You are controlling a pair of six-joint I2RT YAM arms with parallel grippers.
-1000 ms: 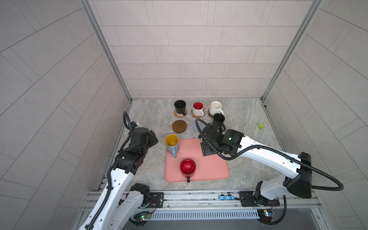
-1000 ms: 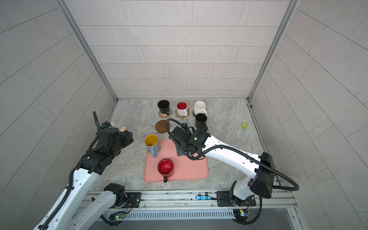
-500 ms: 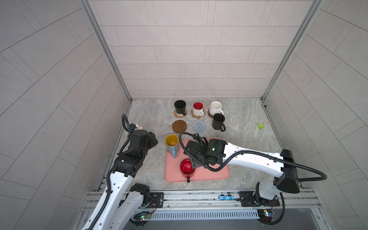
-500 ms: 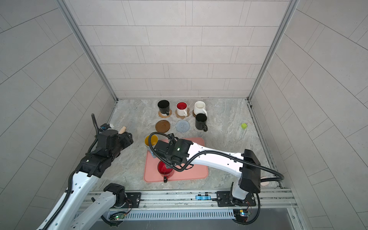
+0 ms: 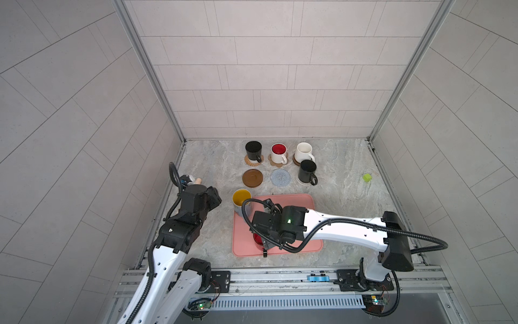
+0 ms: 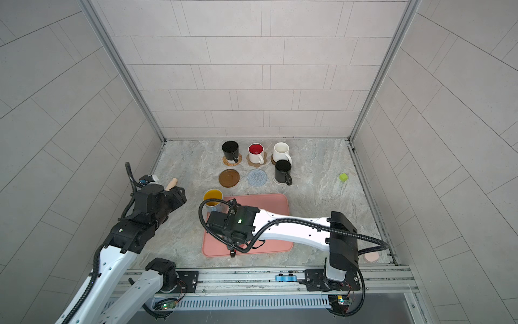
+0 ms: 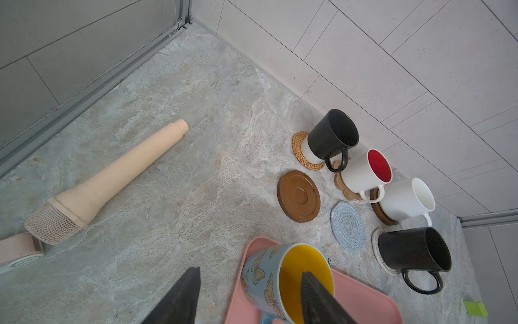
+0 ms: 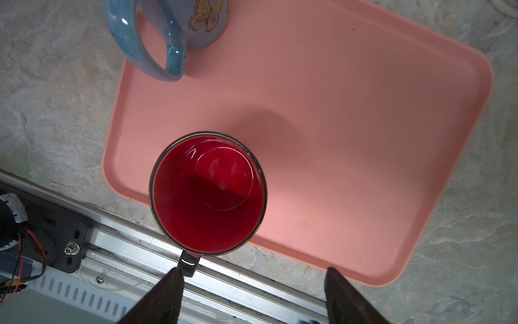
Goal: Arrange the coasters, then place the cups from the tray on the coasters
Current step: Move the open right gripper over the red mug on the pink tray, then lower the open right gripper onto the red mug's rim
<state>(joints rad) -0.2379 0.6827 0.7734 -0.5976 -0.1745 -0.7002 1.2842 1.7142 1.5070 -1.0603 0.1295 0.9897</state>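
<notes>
The pink tray (image 5: pixel 294 204) (image 8: pixel 364 112) holds two cups. A red cup (image 8: pixel 207 193) stands near its front edge, and a light blue cup (image 5: pixel 241 197) (image 7: pixel 288 269) with a yellow inside stands at its far left corner. My right gripper (image 8: pixel 253 276) hangs open over the red cup, one finger close to its black handle. My left gripper (image 7: pixel 251 272) is open and empty, left of the blue cup and apart from it. Behind the tray, two black cups (image 5: pixel 253 150) (image 5: pixel 307 171), a red-lined white cup (image 5: pixel 278 153) and a plain white cup (image 5: pixel 303 151) stand on coasters. A brown disc coaster (image 5: pixel 252 177) and a grey-blue crochet coaster (image 5: pixel 280 177) lie bare.
A beige microphone-shaped object (image 7: pixel 112 182) lies by the left wall, with a pale roll (image 7: pixel 16 249) beside it. A green cube (image 5: pixel 366 177) sits at the right. A pale pink puck (image 6: pixel 371 256) lies at the front right. The metal rail (image 8: pixel 112 252) runs along the front edge.
My right arm has swung from the back black cup, down and left across the tray, to above the red cup. Its jaws have widened slightly. The left arm has barely moved.
</notes>
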